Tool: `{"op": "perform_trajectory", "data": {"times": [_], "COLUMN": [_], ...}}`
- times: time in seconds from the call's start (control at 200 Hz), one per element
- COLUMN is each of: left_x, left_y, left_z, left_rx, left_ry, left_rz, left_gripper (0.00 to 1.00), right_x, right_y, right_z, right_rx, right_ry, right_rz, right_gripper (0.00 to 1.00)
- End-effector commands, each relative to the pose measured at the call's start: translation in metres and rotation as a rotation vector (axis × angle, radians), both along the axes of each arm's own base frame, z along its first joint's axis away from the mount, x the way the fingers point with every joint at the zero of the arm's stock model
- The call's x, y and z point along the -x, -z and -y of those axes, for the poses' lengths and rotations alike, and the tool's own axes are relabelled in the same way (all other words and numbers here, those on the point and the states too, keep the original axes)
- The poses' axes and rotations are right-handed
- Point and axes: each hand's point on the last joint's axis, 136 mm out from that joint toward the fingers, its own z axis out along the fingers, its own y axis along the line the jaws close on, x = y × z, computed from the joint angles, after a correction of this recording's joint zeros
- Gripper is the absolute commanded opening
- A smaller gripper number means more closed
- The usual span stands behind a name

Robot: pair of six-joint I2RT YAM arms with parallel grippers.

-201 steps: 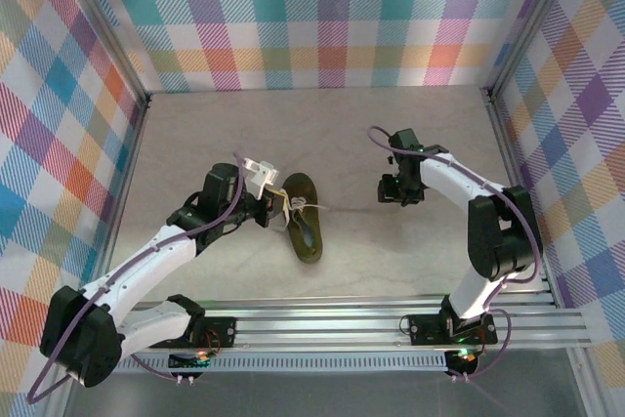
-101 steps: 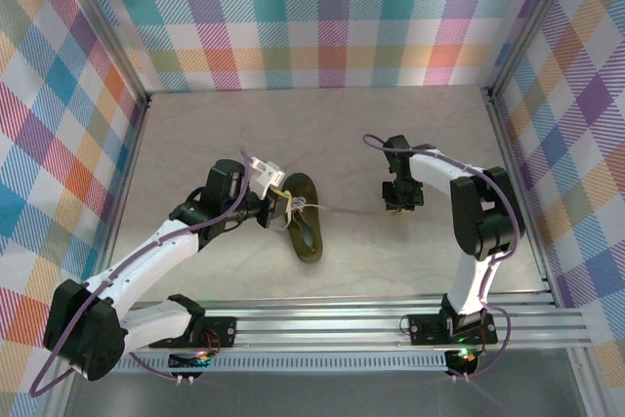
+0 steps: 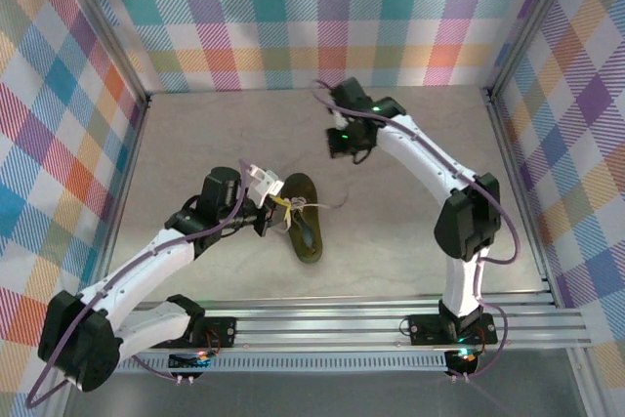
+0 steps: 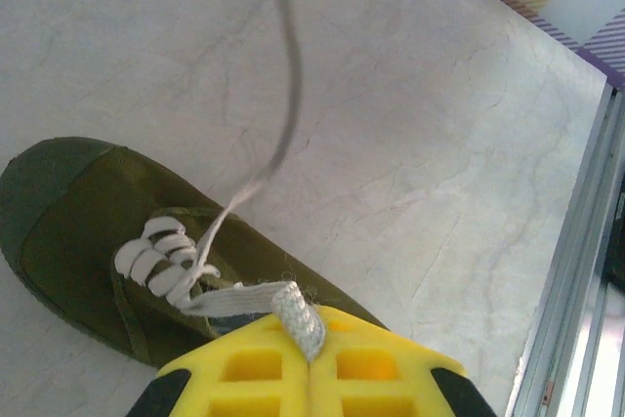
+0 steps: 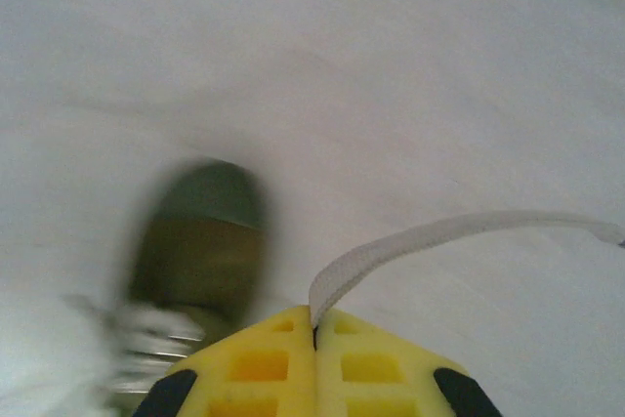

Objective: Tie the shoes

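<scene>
Just ahead of my left jaws lies the shoe (image 3: 306,222), flat on the bench (image 3: 195,134), lacing nearest the tips. Left jaws: fully closed, pinching the frayed lace end (image 4: 298,319). A short flat run goes from that pinch back into the lacing (image 4: 161,261), low and close to the upper. Right jaws: also closed, clamped on the other lace (image 5: 391,251), which leaves the pinch and trails off to their right. Right jaws sit well apart from the shoe, out past its toe end and a bit to the side. From the right wrist, the shoe is below-left of the tips, too blurred for detail. A second strand (image 4: 285,95) rises from the lacing and away from the left jaws; can't tell where it ends.
</scene>
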Motion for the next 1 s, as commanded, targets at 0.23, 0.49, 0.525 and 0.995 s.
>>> {"op": "perform_trajectory", "data": {"times": [0.23, 0.49, 0.525, 0.995], "left_x": [0.012, 0.008, 0.007, -0.016], "left_y": [-0.016, -0.012, -0.012, -0.023], "left_z": [-0.009, -0.009, -0.009, 0.006], "left_rx": [0.019, 0.030, 0.033, 0.035], "left_ry": [-0.009, -0.040, -0.043, -0.015], "left_rz": [0.114, 0.093, 0.089, -0.038], "left_gripper": [0.00, 0.00, 0.00, 0.00], "right_x": [0.076, 0.073, 0.069, 0.092], "right_y": [0.008, -0.018, -0.027, -0.038], "right_z": [-0.166, -0.155, -0.149, -0.040], "right_rx": [-0.299, -0.323, -0.323, -0.394], "right_ry": [-0.363, -0.367, -0.361, -0.432], "right_rz": [-0.226, -0.157, -0.130, 0.419], "right_gripper": [0.05, 0.43, 0.45, 0.52]}}
